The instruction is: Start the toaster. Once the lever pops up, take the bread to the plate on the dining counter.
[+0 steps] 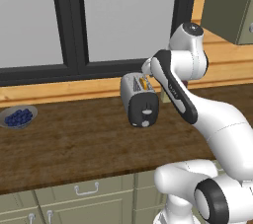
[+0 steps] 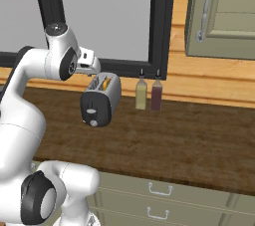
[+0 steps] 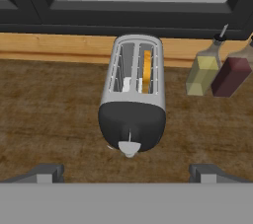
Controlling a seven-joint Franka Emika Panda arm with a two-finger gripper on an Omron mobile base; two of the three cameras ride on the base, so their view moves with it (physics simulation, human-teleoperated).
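Left of the toaster [image 1: 140, 98], a bowl of blueberries [image 1: 18, 117] rests on the table [image 1: 74, 144]. Above the toaster's black end the fingers [image 3: 49, 172] stand wide open and empty, probably lined up for the lever [image 3: 129, 146]. The hand view reveals bread [image 3: 147, 71] in the right slot; two bottles [image 2: 148, 93] stand right of the toaster.
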